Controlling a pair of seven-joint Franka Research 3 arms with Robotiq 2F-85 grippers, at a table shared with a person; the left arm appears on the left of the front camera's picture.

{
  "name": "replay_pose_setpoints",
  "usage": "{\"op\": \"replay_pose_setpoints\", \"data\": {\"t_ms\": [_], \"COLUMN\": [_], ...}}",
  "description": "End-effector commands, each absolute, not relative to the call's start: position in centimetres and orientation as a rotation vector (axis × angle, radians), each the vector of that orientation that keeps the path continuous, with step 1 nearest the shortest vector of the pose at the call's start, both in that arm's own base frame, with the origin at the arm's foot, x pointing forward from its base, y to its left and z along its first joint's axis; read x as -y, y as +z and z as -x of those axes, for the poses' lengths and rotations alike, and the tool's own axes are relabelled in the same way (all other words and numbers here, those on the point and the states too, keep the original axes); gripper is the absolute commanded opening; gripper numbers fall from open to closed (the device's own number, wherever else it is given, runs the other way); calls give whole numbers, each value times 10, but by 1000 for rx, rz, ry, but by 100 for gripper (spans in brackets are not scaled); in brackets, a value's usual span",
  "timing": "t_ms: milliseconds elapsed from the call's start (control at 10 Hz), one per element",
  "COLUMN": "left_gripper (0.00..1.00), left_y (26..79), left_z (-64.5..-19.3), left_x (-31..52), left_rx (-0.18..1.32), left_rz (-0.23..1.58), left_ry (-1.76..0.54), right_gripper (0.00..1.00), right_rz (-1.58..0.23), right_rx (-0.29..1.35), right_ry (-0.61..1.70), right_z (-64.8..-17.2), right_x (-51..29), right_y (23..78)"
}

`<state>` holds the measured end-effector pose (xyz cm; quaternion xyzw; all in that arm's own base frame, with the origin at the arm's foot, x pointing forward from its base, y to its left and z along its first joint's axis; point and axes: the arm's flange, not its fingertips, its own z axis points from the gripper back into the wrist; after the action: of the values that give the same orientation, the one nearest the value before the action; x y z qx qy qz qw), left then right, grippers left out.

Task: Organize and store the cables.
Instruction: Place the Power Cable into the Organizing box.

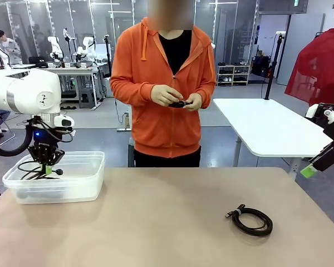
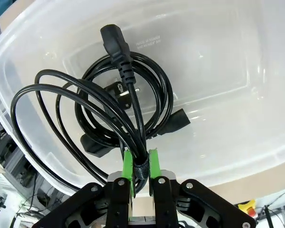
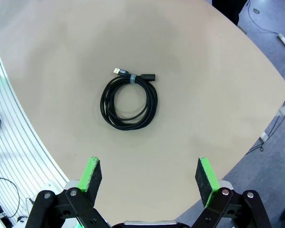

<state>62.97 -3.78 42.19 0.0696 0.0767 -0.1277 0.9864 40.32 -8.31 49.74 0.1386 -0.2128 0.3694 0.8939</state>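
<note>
My left gripper (image 1: 47,169) (image 2: 140,164) hangs over the clear plastic bin (image 1: 83,186) (image 2: 237,95), shut on the strap of a coiled black power cable (image 2: 109,114) (image 1: 36,171) that dangles into the bin. A second coiled cable (image 1: 252,219) (image 3: 128,100), thin with small plugs, lies flat on the table at the right. High at the right edge my right gripper (image 1: 317,164) (image 3: 149,174) stands open, well above that coil, nothing between its fingers. The person behind the table holds a small black object (image 1: 179,103) in both hands.
The tan table (image 1: 156,222) has a rounded edge near the right coil. A white table (image 1: 267,125) stands behind at the right. The person in an orange hoodie (image 1: 161,83) is at the far side, centre.
</note>
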Motion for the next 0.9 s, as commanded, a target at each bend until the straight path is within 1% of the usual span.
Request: {"op": "replay_pose_setpoints", "data": {"t_ms": [0, 100, 200, 300, 400, 500, 600, 700, 800], "left_gripper": [15, 15, 24, 49, 55, 78, 84, 100, 79], "left_y": [427, 429, 433, 436, 441, 446, 451, 455, 457], "left_z": [-634, -634, -636, -636, -636, -636, -635, -634, -632], "left_x": [41, 42, 41, 39, 38, 37, 37, 37, 37], "left_rx": [-178, -171, -162, -147, -136, -119, -102, -90, -79], "left_rz": [-119, -119, -110, -99, -89, -73, -71, -70, -63], "left_ry": [-224, -222, -220, -215, -211, -202, -192, -180, -164], "right_gripper": [100, 100, 100, 100, 100, 100, 100, 100, 100], "right_rz": [-278, -278, -278, -278, -278, -278, -278, -278, -278], "right_rx": [429, 429, 429, 429, 429, 429, 429, 429, 429], "right_ry": [756, 756, 756, 756, 756, 756, 756, 756, 756], "right_z": [-404, -404, -404, -404, -404, -404, -404, -404, -404], "right_x": [82, 82, 82, 82, 82, 82, 82, 82, 82], "right_y": [498, 498, 498, 498, 498, 498, 498, 498, 498]}}
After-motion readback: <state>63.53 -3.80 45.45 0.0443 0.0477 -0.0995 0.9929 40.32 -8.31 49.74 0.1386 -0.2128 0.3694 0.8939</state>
